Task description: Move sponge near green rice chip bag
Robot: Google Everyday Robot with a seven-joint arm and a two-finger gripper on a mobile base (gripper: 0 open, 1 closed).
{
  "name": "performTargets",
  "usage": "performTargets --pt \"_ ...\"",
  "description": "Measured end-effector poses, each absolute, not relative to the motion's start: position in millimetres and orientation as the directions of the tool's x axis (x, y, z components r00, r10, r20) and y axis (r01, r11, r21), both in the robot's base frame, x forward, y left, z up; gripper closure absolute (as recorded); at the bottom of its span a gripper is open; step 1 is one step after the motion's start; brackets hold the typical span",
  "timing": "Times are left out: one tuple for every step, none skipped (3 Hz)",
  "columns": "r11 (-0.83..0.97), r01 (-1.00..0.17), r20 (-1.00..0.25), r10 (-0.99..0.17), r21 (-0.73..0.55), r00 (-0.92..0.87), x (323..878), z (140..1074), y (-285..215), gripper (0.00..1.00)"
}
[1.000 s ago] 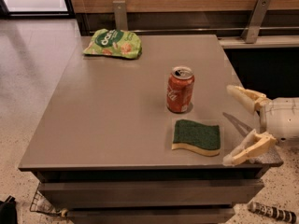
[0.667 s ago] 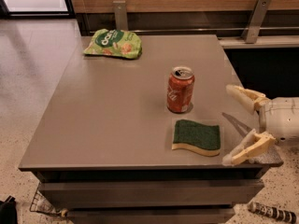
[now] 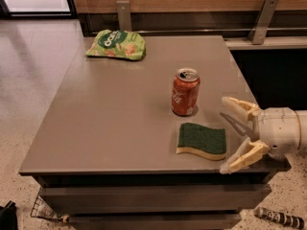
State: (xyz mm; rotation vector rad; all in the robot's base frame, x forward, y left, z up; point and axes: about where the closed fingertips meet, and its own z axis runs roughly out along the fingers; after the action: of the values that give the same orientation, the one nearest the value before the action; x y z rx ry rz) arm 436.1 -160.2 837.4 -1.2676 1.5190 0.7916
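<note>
Camera view: gripper (image 3: 233, 134), fingers spread open, sits just right of the sponge (image 3: 202, 140), whose long axis points toward it.

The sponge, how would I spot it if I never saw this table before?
Find the big grey square table and go to its front right corner, where the robot's pale gripper hangs open. There, just in front of the orange-red soda can, lies the flat wavy-edged sponge. Only it has a dark green top over pale yellow foam; the crinkled light-green chip bag is far back left.
</note>
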Motion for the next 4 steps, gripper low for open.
performTargets --pt "0.235 -0.969 -0.944 -0.329 -0.070 -0.012 438.1 822.0 -155.6 0.00" --pt "0.226 -0.972 -0.939 -0.343 -0.061 -0.021 437.7 810.7 -150.4 0.26" --pt "0.223 -0.973 -0.939 -0.343 -0.061 -0.019 437.6 811.4 -148.7 0.49" --pt "0.217 -0.974 -0.939 -0.343 -0.062 -0.017 437.5 811.8 -145.9 0.80"
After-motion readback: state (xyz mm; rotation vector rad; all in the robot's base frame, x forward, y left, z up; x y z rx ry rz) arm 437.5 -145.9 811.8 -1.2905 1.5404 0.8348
